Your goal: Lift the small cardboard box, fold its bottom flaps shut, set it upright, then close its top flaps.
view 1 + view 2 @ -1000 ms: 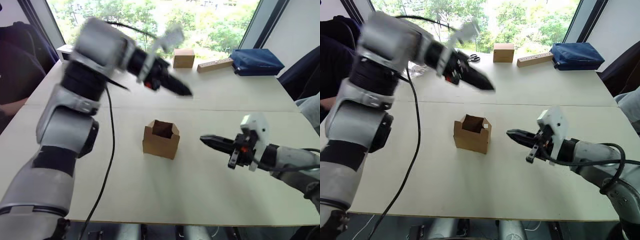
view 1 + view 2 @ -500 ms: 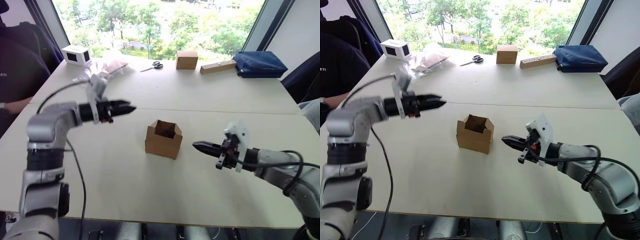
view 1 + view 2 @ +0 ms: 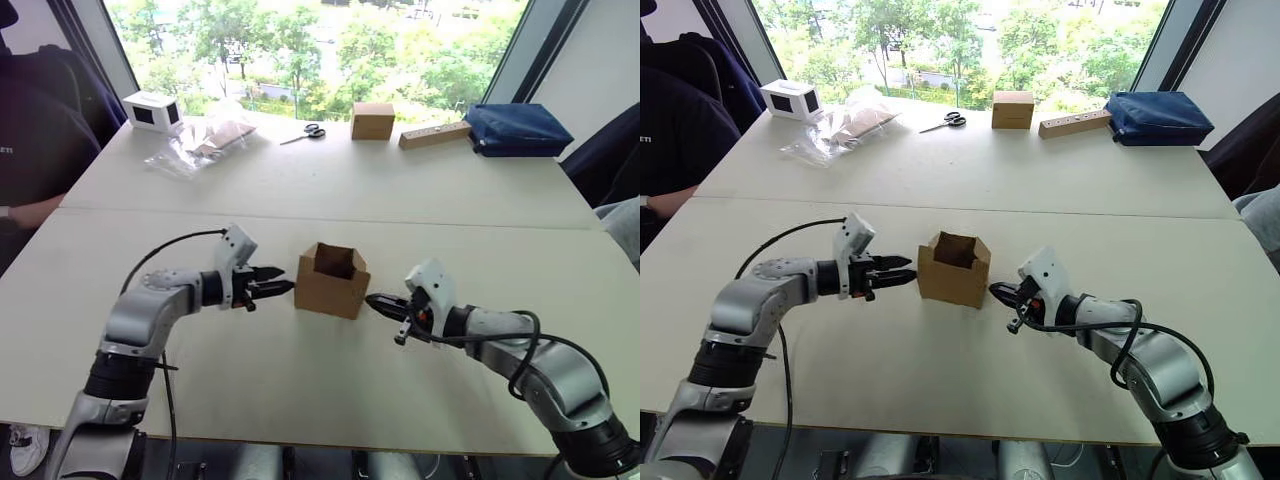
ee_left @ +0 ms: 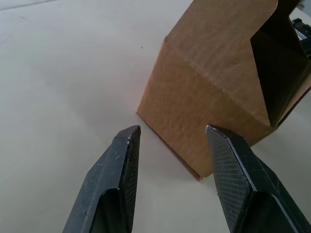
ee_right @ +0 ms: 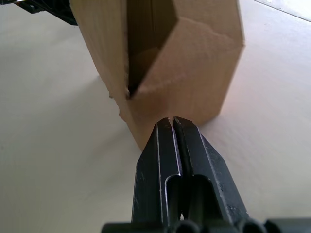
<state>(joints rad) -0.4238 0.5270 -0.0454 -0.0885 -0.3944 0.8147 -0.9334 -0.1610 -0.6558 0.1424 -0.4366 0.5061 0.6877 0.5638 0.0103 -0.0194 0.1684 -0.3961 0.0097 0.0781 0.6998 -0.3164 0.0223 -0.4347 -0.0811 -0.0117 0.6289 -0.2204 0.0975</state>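
Note:
The small cardboard box (image 3: 330, 288) stands upright in the middle of the table (image 3: 300, 390), its mouth open upward. Its top flaps (image 4: 214, 34) stand up around the opening. My left gripper (image 3: 283, 288) is open at table height just left of the box, its fingertips (image 4: 130, 138) a short way from the box's corner (image 4: 194, 111). My right gripper (image 3: 372, 300) is shut and empty, its tip (image 5: 172, 122) close against the lower right side of the box (image 5: 194, 63). The bottom flaps are hidden under the box.
At the table's far edge are a cube-like brown box (image 3: 372, 120), a wooden block (image 3: 435, 132), a blue bag (image 3: 515, 125), scissors (image 3: 314, 131), a plastic bag (image 3: 205, 140) and a white box (image 3: 153, 110). A person (image 3: 30, 130) sits at the left.
My left arm has swung down from high over the table to the box's left side. The right gripper has slid left up to the box. The box has stayed put.

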